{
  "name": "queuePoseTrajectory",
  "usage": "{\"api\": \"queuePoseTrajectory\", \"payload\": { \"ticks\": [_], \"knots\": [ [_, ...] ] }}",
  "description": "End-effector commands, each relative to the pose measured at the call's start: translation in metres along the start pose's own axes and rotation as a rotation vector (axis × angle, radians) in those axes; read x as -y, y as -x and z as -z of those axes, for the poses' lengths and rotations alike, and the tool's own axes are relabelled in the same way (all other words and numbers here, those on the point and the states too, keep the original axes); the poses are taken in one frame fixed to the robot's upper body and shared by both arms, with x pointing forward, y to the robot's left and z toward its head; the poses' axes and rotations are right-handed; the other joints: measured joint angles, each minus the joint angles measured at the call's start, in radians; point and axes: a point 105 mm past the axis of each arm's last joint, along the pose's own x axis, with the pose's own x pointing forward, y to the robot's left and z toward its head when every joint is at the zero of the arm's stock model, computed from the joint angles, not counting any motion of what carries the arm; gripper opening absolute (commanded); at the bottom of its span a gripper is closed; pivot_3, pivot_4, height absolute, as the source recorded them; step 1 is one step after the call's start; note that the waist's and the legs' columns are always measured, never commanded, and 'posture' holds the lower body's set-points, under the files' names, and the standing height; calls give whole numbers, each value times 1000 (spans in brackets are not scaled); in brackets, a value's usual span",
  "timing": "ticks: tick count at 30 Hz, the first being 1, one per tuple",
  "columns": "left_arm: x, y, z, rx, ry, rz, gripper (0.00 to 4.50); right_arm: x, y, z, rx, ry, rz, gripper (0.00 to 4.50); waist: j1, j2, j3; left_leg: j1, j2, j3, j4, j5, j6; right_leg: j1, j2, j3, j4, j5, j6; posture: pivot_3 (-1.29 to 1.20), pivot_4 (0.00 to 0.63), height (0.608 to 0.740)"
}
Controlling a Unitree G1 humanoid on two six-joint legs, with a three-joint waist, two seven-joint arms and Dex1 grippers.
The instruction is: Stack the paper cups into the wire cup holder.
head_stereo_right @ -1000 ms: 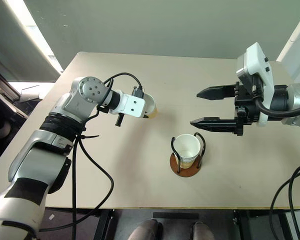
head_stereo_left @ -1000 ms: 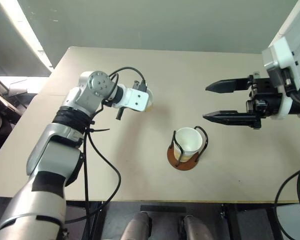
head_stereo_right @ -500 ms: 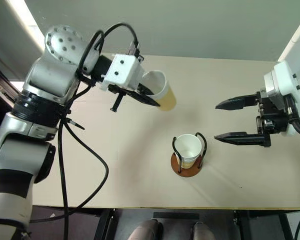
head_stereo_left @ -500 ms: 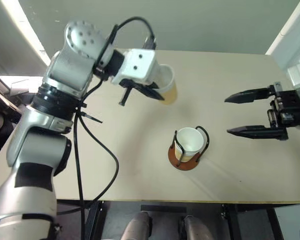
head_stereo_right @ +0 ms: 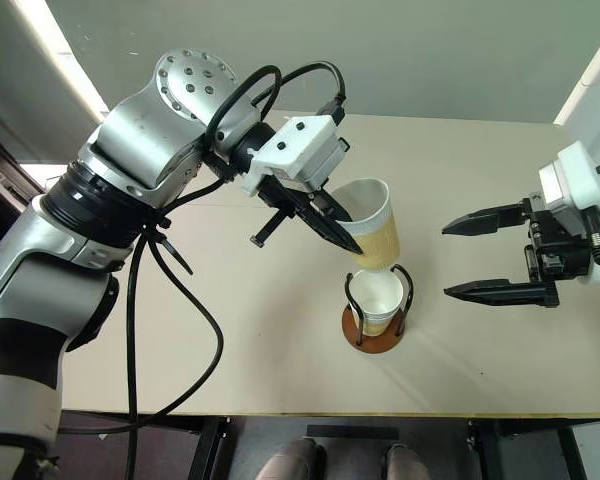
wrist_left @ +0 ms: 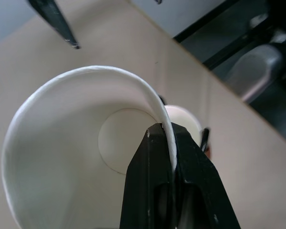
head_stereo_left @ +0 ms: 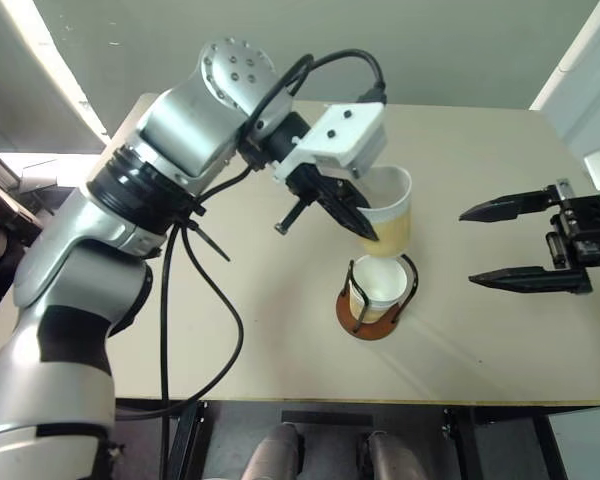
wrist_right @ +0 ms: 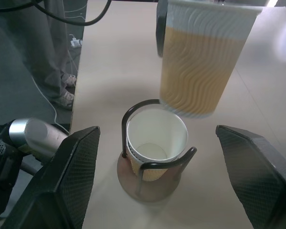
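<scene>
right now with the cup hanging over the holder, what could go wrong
1. The left gripper pinches the carried paper cup by one side of its rim only, and the cup hangs tilted; it may enter the seated cup crooked and jam.
2. The cup's base sits close above the wire cup holder; a slightly off descent could catch a wire loop and tip the holder.
3. The open right gripper stands apart from the holder, so nothing steadies it.

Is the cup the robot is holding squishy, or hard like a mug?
Probably squishy: the held paper cup has a thin rim, and the left gripper pinches it between shut jaws, so squeezing harder might dent it. It probably weighs little, since that rim pinch alone lifts it. Its wavy wall likely helps against slipping.
</scene>
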Motion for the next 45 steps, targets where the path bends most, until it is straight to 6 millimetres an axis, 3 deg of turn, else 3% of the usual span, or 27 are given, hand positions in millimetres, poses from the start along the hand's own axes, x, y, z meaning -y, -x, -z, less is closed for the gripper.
{"api": "queuePoseTrajectory", "payload": {
  "ticks": [1, 8, 18, 28, 31, 35, 42, 45],
  "knots": [
    [9, -1, -14, -3, -37, 75, 15, -2, 12, -23, 22, 74, 24, 4034, 0, 0, 0, 0, 0, 0, 0, 0, 0, 0, 0, 0, 0, 0, 0, 0, 150, 740],
    [17, -8, -6, -26, -14, 127, 15, 5, 19, -34, 20, 121, 55, 4034, 0, 0, 0, 0, 0, 0, 1, 0, 0, 1, 0, 0, 0, 0, 0, 0, 150, 740],
    [11, -17, 26, -107, -33, 119, 15, 3, 14, -34, 24, 116, 46, 4034, 0, 0, 0, 0, 0, 0, 2, 0, 1, 1, 0, 0, 0, 0, 0, 0, 150, 740],
    [8, -35, 24, -81, -30, 157, 15, -1, 14, -31, 9, 114, 55, 4034, 2, 0, 0, 0, 0, 0, 2, -1, 1, 1, 0, 0, 0, 0, 1, 0, 150, 740],
    [9, -37, 19, -78, -38, 173, 631, -1, 14, -30, 6, 113, 57, 4034, 3, 0, 0, -1, 0, 0, 3, -1, 1, 1, 0, 0, 0, 1, 1, 0, 150, 740],
    [10, -35, 17, -80, -43, 178, 2030, 0, 14, -30, 3, 113, 60, 4034, 3, 0, 0, 0, 0, 0, 2, -1, 1, 1, 0, 0, 0, 0, 1, 0, 150, 740],
    [-7, -27, 9, -28, -59, 75, 4485, 7, 11, -26, -2, 107, 77, 4034, 7, 0, 0, -1, 0, 0, 4, -1, 2, 2, 0, 0, 0, 1, 1, 0, 150, 740],
    [-17, -18, 6, 26, -6, -27, 4485, 14, 9, -19, -16, 88, 108, 4034, 6, 0, 0, 0, 0, 0, 3, -1, 2, 1, 0, 0, 0, 1, 1, 0, 150, 740]
  ]
}}
